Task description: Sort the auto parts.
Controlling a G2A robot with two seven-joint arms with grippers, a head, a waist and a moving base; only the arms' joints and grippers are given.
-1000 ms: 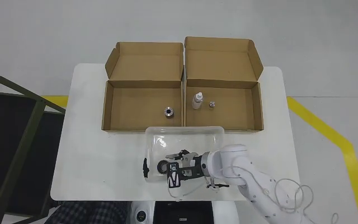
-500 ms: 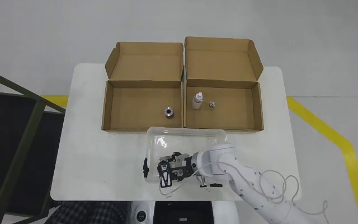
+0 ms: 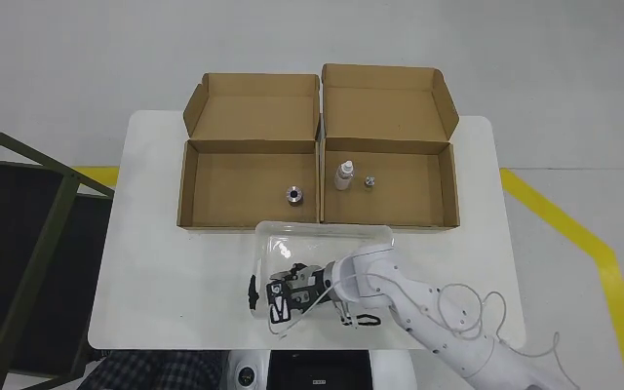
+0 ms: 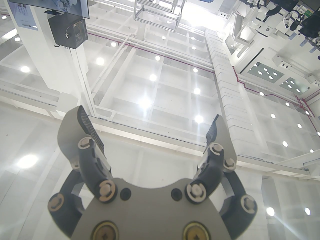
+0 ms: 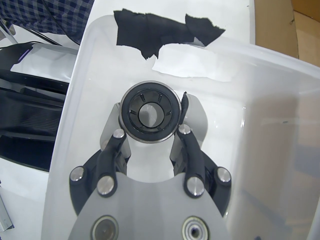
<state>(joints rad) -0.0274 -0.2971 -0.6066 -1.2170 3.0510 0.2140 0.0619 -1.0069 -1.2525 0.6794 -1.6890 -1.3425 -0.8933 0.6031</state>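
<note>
At the table's (image 3: pixel 166 253) 6 o'clock edge, in the clear bin (image 3: pixel 322 228), right claw (image 5: pixel 151 106) was clamped on a bearing (image 5: pixel 150 112), not yet lifted. Left claw (image 4: pixel 149 121) stood apart, pointing up. Farther, 11 o'clock box (image 3: pixel 234 185) held one metal ring (image 3: pixel 292 194), 1 o'clock box (image 3: pixel 414 185) a white part (image 3: pixel 344 175) and a small nut (image 3: pixel 370 181); sorting looked partly done.

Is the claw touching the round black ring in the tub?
Touching. In the right wrist view, fingers of the right gripper press both sides of the black ring.
</note>
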